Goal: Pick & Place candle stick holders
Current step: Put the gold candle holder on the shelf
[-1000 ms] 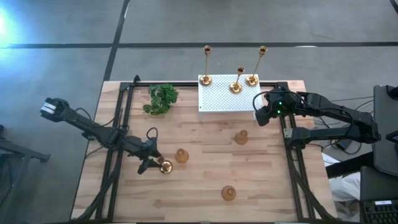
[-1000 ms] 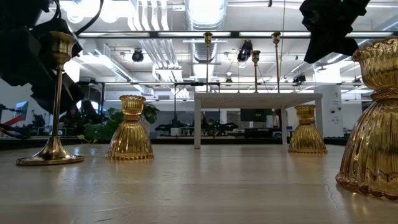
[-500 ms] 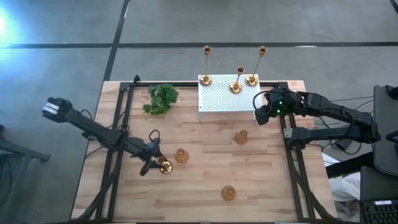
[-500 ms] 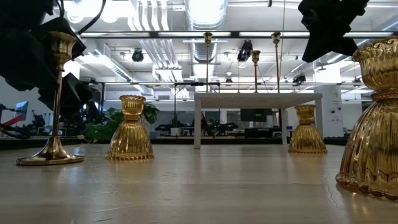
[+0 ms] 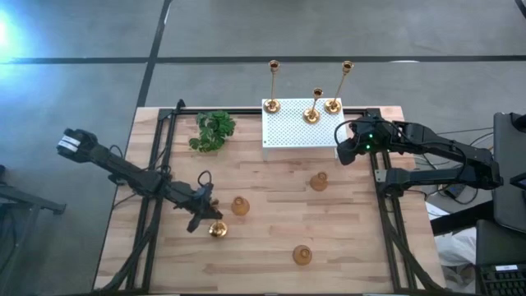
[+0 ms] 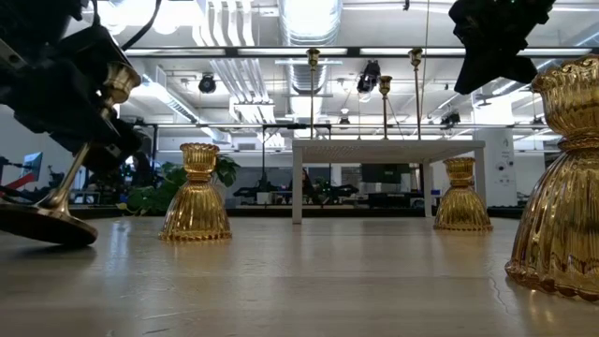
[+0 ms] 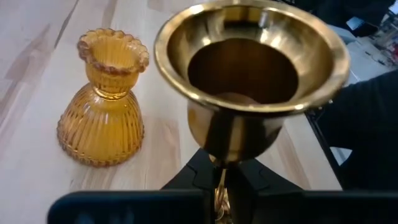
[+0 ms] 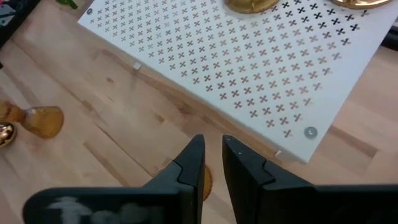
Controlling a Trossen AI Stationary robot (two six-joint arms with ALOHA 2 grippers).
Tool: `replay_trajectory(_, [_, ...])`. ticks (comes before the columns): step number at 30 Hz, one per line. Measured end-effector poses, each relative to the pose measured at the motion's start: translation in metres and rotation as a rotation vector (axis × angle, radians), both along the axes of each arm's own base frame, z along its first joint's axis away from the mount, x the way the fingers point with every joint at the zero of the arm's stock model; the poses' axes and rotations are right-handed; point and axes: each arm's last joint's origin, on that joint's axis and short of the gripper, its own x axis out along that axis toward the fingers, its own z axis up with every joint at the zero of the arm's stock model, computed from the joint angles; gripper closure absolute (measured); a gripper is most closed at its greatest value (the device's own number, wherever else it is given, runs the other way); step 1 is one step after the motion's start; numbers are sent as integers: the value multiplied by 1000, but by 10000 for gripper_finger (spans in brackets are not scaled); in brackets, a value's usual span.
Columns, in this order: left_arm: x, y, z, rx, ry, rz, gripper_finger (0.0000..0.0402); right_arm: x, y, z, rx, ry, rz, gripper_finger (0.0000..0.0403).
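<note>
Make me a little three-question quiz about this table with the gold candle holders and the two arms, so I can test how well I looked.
1. True or false: the thin-stemmed candle stick holder in the left gripper stands upright.
2. How many thin-stemmed holders stand on the white perforated box? A) one B) three C) five
3. Fill in: the right gripper hovers near the box's ____ edge, holding nothing.

Key
1. False: it is tilted, with its base partly lifted off the wooden table.
2. B.
3. Right. Its fingers are slightly apart.
</note>
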Motion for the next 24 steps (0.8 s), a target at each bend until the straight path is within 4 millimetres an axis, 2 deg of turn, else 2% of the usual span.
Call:
replay_trajectory(6, [2, 1, 3, -53, 24, 77, 382, 0, 0, 0, -3, 1, 2, 351])
replay_trajectory(9, [8, 2, 12, -49, -4, 118, 382, 0, 0, 0, -3, 2, 2, 351])
replay_trajectory(17, [32, 7, 62, 69, -79, 190, 382, 0, 0, 0, -27, 17, 36, 351])
replay_trajectory(24, [52, 31, 116, 222, -94, 263, 382, 0, 0, 0, -28, 17, 36, 351])
